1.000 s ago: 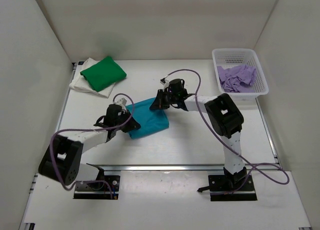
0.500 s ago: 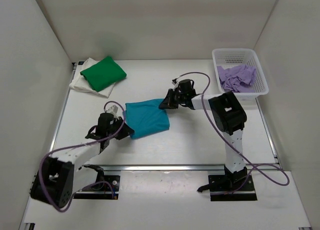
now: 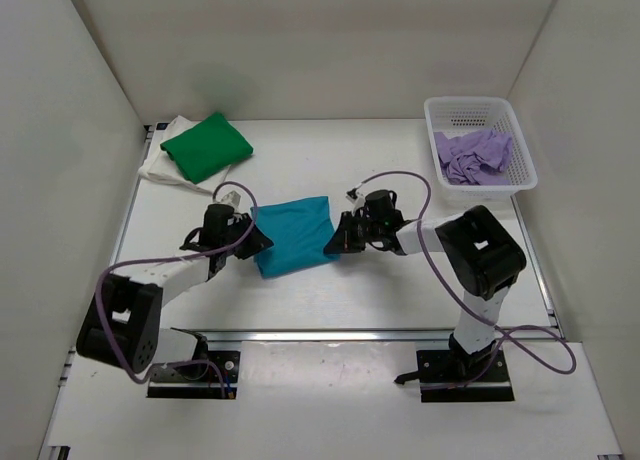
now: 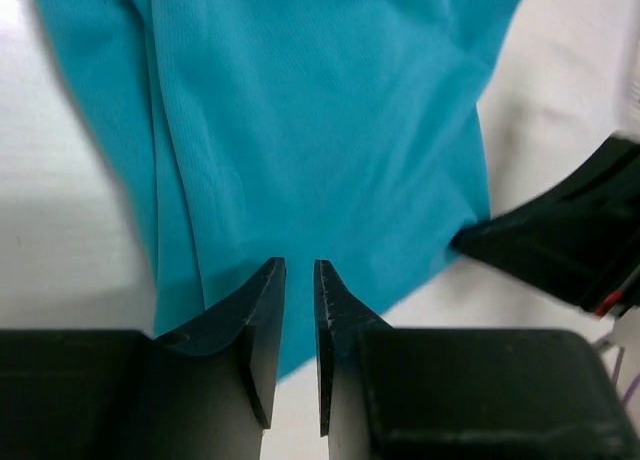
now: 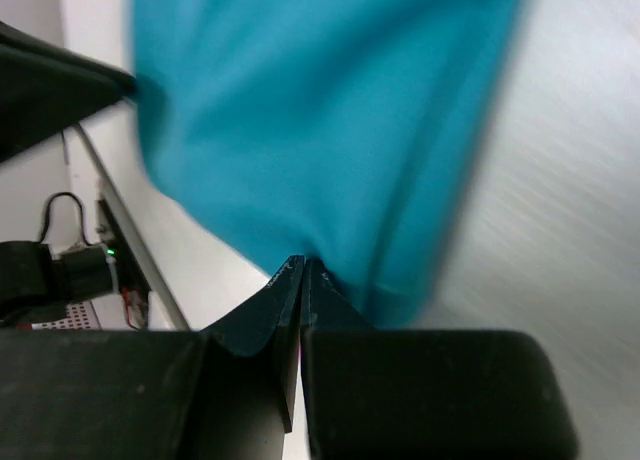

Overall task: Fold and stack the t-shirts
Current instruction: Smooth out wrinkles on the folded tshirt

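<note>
Teal t-shirt (image 3: 293,235) lies folded mid-worktop (image 3: 380,290) between the arms. The left fingers (image 4: 262,320) are narrowly parted at one edge; the right fingers (image 5: 285,310) are pressed together at the opposite edge, possibly pinching cloth. Green t-shirt (image 3: 205,145) is stacked on the cream-white t-shirt (image 3: 165,167) at far left. Lilac t-shirt (image 3: 475,155) lies crumpled in the basket (image 3: 470,102), unfolded.

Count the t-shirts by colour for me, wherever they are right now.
teal t-shirt: 1
green t-shirt: 1
cream-white t-shirt: 1
lilac t-shirt: 1 crumpled heap in the white mesh basket; cannot tell if it hides more
Total: 4 visible
</note>
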